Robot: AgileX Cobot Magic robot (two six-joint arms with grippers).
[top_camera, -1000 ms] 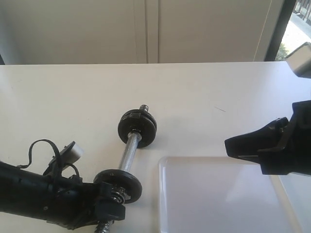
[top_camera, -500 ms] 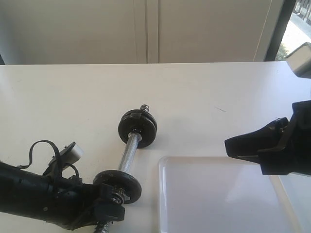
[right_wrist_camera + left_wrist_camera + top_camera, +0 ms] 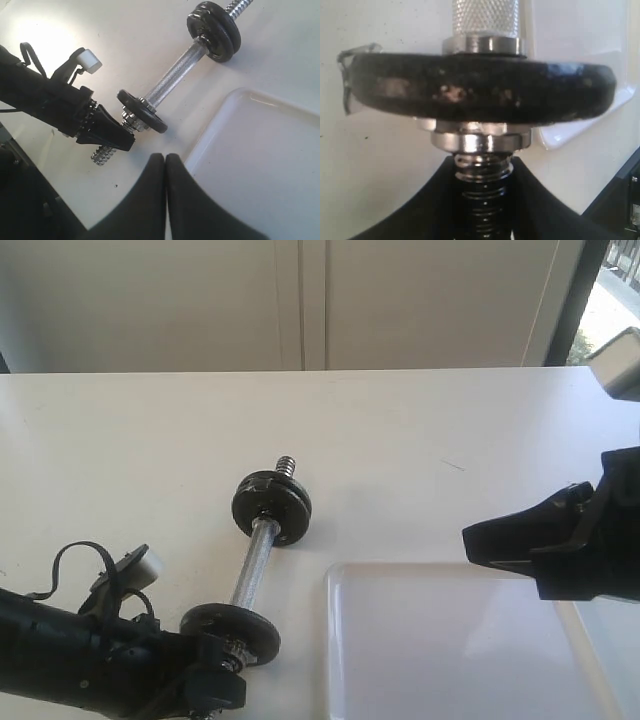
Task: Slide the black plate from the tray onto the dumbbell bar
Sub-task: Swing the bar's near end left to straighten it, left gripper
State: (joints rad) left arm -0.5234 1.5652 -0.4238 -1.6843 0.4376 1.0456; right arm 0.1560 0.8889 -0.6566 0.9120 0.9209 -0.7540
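Note:
The dumbbell bar (image 3: 250,565) lies on the table left of the tray (image 3: 460,640), with two black discs (image 3: 271,507) together at its far end. A single black plate (image 3: 230,630) sits on its near end, backed by a chrome nut (image 3: 480,141). My left gripper (image 3: 215,692) is shut on the bar's near threaded end (image 3: 482,200), just behind that nut. In the left wrist view the plate (image 3: 480,92) fills the width. My right gripper (image 3: 165,157) is shut and holds nothing; it hovers over the tray. No disc shows in the tray.
The white table (image 3: 150,440) stretches behind and left of the bar. A cable and a white block (image 3: 140,568) stick up from the left arm. A window frame (image 3: 575,300) stands at the back right. The tray's near part runs out of view.
The bar with its discs has shifted a little to the left and toward the front, carried by the left gripper. The right gripper and tray have not moved.

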